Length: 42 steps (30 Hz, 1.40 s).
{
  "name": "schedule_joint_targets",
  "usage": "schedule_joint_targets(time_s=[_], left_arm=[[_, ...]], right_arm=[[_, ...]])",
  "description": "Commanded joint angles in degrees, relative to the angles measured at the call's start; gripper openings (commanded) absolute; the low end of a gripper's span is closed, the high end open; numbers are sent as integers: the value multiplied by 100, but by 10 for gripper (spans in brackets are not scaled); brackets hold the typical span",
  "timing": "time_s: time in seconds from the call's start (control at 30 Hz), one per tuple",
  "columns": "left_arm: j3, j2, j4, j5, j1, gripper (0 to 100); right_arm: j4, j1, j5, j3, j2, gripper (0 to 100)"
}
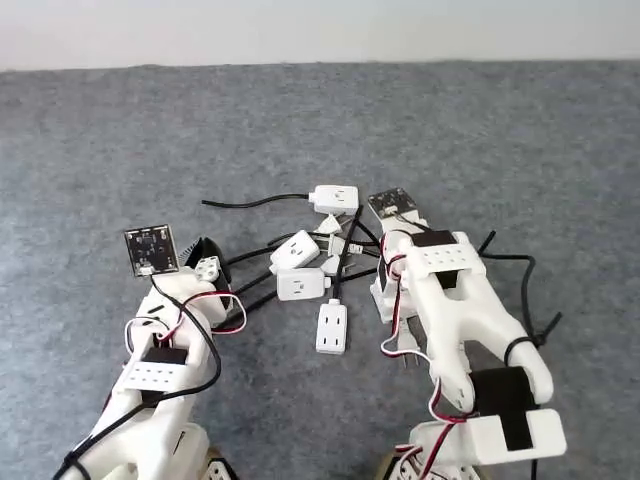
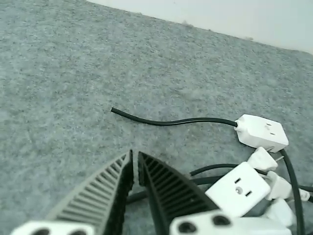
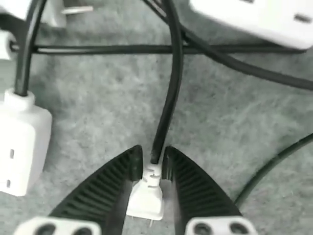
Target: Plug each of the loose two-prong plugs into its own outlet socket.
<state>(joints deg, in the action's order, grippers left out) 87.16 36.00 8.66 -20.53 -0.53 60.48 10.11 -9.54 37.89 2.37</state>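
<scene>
A grey, felt-like counter [image 1: 500,130] carries a tangle of black cords [image 2: 166,122] and five white outlet sockets. The far socket [image 1: 335,198] lies at the tangle's 12 o'clock, the near socket [image 1: 332,327] at 6, a socket pair [image 1: 302,285] at 9, and small white plugs [image 1: 330,228] lie between them.

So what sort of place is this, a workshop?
Probably a robotics test bench: a left arm and right arm over a grey mat, white outlet sockets on tangled black cords, a plain wall behind.
</scene>
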Motion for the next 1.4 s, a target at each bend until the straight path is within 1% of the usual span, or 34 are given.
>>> schedule_joint_targets(time_s=[0.0, 0.73, 1.37], left_arm=[[-286, 70, 9, -9, -44, 13], [-295, 62, 9, -9, -44, 13], [-295, 62, 18, -9, -44, 13]], right_arm=[[-163, -66, -79, -290, 13, 84], [163, -66, -44, -97, 66, 80], [110, -75, -26, -9, 22, 80]])
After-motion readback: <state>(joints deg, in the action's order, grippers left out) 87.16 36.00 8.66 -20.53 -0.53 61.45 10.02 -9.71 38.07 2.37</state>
